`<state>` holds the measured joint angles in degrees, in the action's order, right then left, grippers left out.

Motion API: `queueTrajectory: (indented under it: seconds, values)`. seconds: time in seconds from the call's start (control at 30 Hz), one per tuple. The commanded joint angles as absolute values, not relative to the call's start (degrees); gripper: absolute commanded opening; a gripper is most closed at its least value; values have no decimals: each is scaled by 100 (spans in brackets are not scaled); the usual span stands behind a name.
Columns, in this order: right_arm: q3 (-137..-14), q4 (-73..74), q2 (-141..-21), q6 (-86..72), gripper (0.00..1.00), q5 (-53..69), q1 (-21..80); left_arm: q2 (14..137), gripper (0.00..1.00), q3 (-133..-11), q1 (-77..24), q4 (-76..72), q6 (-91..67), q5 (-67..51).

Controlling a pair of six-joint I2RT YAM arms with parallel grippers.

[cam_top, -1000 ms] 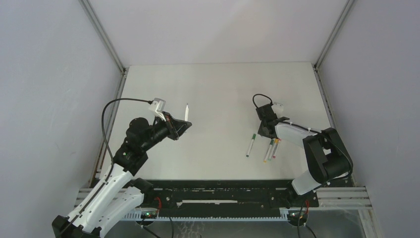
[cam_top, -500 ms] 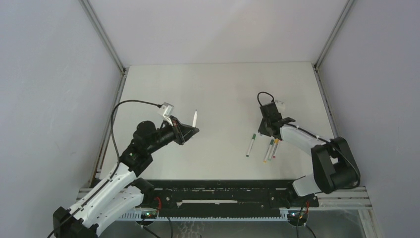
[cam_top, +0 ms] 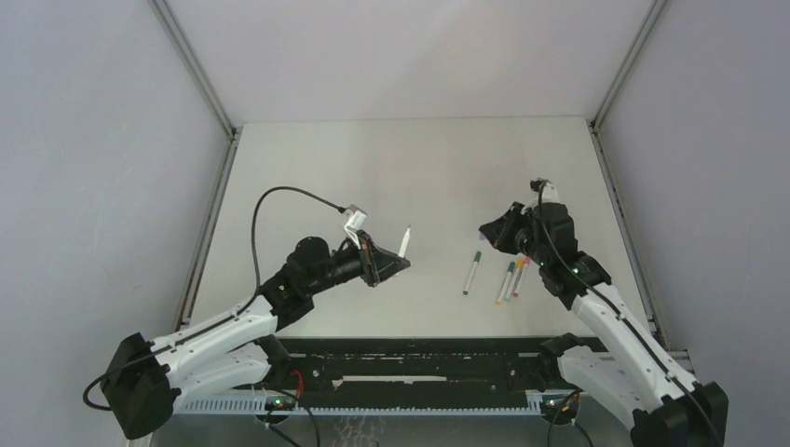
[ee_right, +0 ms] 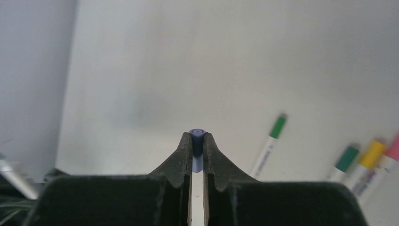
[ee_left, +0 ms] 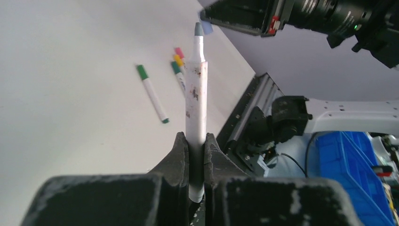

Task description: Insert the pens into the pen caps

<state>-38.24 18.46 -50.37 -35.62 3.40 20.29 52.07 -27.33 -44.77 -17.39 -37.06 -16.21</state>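
Observation:
My left gripper [cam_top: 401, 264] [ee_left: 196, 143] is shut on the lower end of a white pen [cam_top: 404, 242] [ee_left: 196, 89], whose grey-blue tip points up and toward the right arm. My right gripper [cam_top: 484, 228] [ee_right: 197, 137] hangs above the table, shut on a small blue pen cap [ee_right: 197, 135] with its open end facing out. In the left wrist view the right gripper [ee_left: 207, 16] sits just beyond the pen's tip; they are apart.
A lone green-capped pen [cam_top: 473, 271] [ee_right: 271, 141] lies on the table [cam_top: 391, 177] between the grippers. Three capped pens, green [ee_right: 347, 158], yellow [ee_right: 371, 153] and pink [ee_right: 393, 148], lie side by side below the right gripper.
The right gripper closed on the blue cap, lifted off the table and turned toward the left. The left arm carried its pen rightward toward the centre.

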Motion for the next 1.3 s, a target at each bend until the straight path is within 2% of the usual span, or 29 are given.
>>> queueTrajectory:
  seconds: [0.0, 0.33, 0.6, 1.27]
  values:
    - [-3830, 950, -4449, -3945, 0, 1386, 2172, 5408, 0, -3077, -4924, -2449, -3817, -1434]
    - [-3833, -266, -4077, -4436, 0, 1503, 2976, 5681, 0, -3541, -5322, -2126, -3558, -1549]
    - [-3835, -563, -4199, -4352, 0, 1081, 3529, 5998, 0, -3868, -5491, -2020, -3366, -1774]
    - [-3832, -801, -4342, -4338, 0, 857, 3755, 5969, 0, -3981, -5590, -1852, -3269, -1714]
